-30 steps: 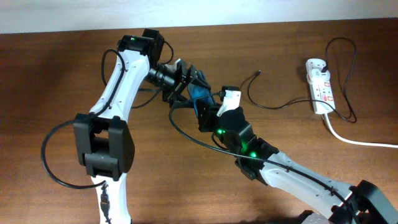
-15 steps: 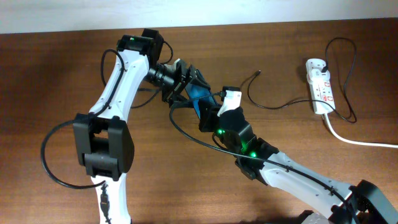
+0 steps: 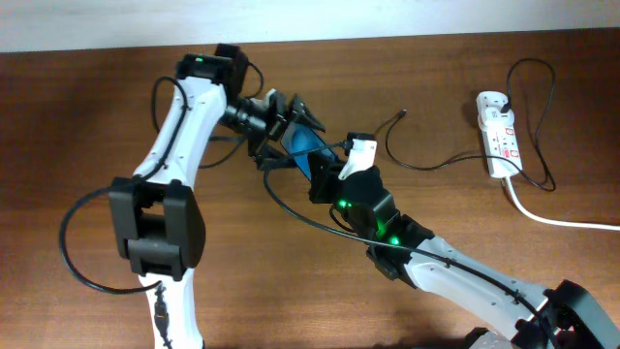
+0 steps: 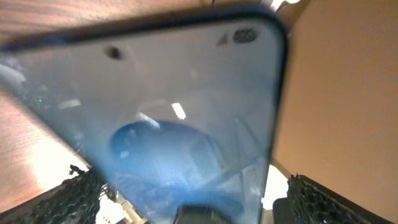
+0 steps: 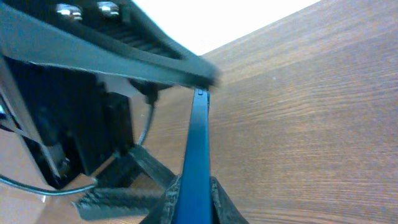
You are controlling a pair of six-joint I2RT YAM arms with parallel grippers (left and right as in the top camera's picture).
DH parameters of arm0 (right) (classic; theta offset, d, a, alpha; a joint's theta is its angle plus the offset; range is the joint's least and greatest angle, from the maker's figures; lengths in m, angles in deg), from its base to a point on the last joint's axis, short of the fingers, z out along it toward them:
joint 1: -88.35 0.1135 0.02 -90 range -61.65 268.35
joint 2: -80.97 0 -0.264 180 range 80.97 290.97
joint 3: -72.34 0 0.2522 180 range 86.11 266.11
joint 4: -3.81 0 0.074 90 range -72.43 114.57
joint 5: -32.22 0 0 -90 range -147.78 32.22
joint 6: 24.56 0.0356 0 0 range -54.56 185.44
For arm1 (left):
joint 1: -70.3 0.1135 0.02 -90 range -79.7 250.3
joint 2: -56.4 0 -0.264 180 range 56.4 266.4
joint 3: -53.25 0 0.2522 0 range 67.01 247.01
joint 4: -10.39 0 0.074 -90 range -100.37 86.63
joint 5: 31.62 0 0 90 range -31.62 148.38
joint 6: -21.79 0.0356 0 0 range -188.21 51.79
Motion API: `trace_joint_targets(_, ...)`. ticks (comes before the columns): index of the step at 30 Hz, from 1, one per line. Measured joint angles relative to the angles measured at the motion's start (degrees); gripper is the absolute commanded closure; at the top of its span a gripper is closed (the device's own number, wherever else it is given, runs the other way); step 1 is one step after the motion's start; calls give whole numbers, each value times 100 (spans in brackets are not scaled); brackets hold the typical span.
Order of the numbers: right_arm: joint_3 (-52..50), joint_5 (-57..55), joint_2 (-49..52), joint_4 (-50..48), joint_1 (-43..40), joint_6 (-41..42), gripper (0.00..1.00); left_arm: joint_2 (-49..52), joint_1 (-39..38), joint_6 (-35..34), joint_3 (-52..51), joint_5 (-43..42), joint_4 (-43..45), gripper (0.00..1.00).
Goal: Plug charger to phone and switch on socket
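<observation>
- Right tool [image 5: 194, 202]: narrowed to a pinch on the phone [image 3: 306, 147]. It grips across the thin dimension, so the phone's edge runs straight out between its fingers.
- Left tool [image 4: 199, 196]: spread wide, one finger [image 4: 78, 190] off each side of the phone, whose blue screen fills its camera. A bright gap shows beside one finger, so it reads as straddling the phone without clamping it.
- Phone: up off the table [image 3: 97, 116] and tilted, between the two tools, which meet nose to nose over it.
- Charger [image 3: 412, 165]: loose on the table, well apart from both tools and touched by neither. Its plug tip [image 3: 401, 114] lies beyond the right tool's outer side, and the cable curls from there toward the socket.
- Socket [image 3: 499, 136]: farther out past the plug tip, well clear of both tools. The switch state is too small to read.
- Step in hand, as a judgement: positioning or passing the phone between the tools; plugging has not begun.
- Next move calls for: one tool keeping the phone steady with its port end exposed, and the other freed to fetch the plug tip and line it up with the port. The port is not visible in any view.
</observation>
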State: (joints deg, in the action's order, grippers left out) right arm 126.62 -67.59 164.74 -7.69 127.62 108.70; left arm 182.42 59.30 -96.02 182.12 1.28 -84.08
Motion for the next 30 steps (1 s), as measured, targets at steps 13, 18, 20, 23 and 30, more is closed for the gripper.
trace_joint_targets(13, 20, 737, -1602, 2153, -839, 413, 96, -1624, 3051, 2490, 535, 1281, -1578, 2)
trace_joint_targets(18, 20, 787, -1622, 2315, -844, 1453, 96, -3580, 3519, 2813, 586, 2190, -1580, 9)
trace_joint_targets(20, 20, 848, -1622, 2317, -844, 1578, 96, -4610, 3654, 3014, 588, 2629, -1578, 9)
trace_joint_targets(23, 20, 1064, -1622, 2319, -844, 1727, 96, -6255, 3659, 3248, 507, 3106, -1499, 8)
trace_joint_targets(30, 20, 1279, -1622, 2514, -844, 1847, 96, -8924, 3659, 3244, -2712, 3849, 151, 1)
